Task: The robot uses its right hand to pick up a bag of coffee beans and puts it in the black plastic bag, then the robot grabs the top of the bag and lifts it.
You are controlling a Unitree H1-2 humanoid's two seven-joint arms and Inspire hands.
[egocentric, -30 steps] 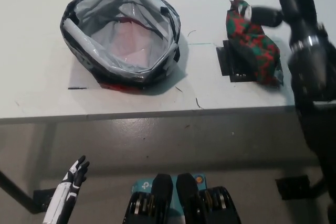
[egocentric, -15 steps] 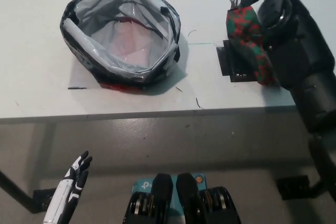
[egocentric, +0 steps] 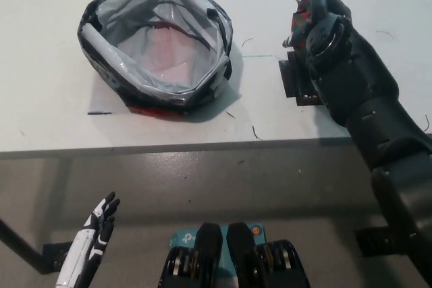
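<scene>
The black plastic bag (egocentric: 156, 45) stands open on the white table (egocentric: 54, 112) at the left, its shiny grey inside showing. At the right, my black right hand (egocentric: 318, 26) lies over the red-and-green coffee bean bag (egocentric: 300, 19), hiding nearly all of it; only a strip shows at the hand's left edge. Whether the fingers grip the coffee bag is hidden. Black tape marks (egocentric: 295, 84) sit on the table just beneath. My white left hand (egocentric: 96, 231) rests low at the lower left, below the table's front edge, fingers apart and holding nothing.
A thin black line (egocentric: 99, 112) is marked on the table in front of the plastic bag. The table's front edge (egocentric: 202, 148) runs across the middle of the picture, with grey floor below it.
My right arm has swung in from the right and come down over the coffee bag, which was plainly visible before. The left hand and the plastic bag have stayed put.
</scene>
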